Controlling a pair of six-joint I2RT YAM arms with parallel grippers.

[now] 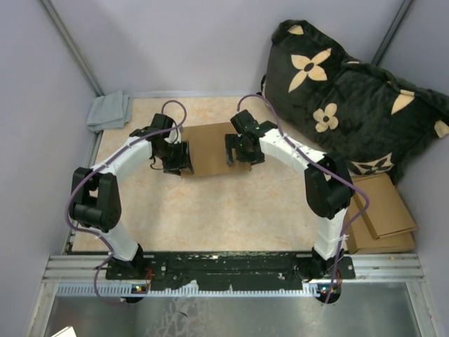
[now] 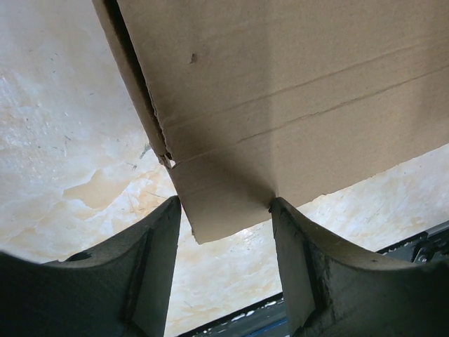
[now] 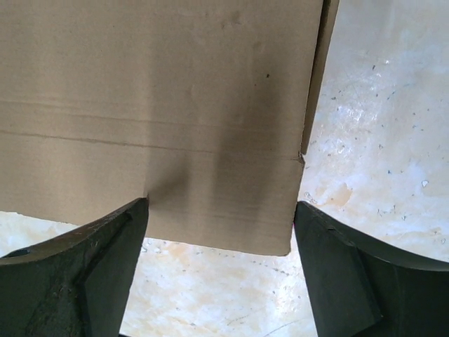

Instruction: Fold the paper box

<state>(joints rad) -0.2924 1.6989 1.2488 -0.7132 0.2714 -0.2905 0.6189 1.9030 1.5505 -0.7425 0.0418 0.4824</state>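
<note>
Folding entry, early stage, box not yet formed.

- Box [image 1: 210, 144]: brown cardboard, lying mostly flat at the far middle of the table [image 1: 210, 217], between the two grippers. Score lines are seen across the near panel, and a side flap is seen edge-on at each end.
- Left gripper [image 1: 175, 160]: jaws set wide at the box's left end. The near corner flap [image 2: 224, 189] lies between the fingers [image 2: 151, 274], its edges meeting both tips. Whether it is pressed cannot be told.
- Right gripper [image 1: 238, 151]: jaws set wide, the near right corner straddled, nothing held.
- Step judged: the near panel is being addressed from both ends.
- Next move judged: the panel is to be turned up along its crease, evenly at both ends, so that the light sheet is not skewed or slid.
</note>
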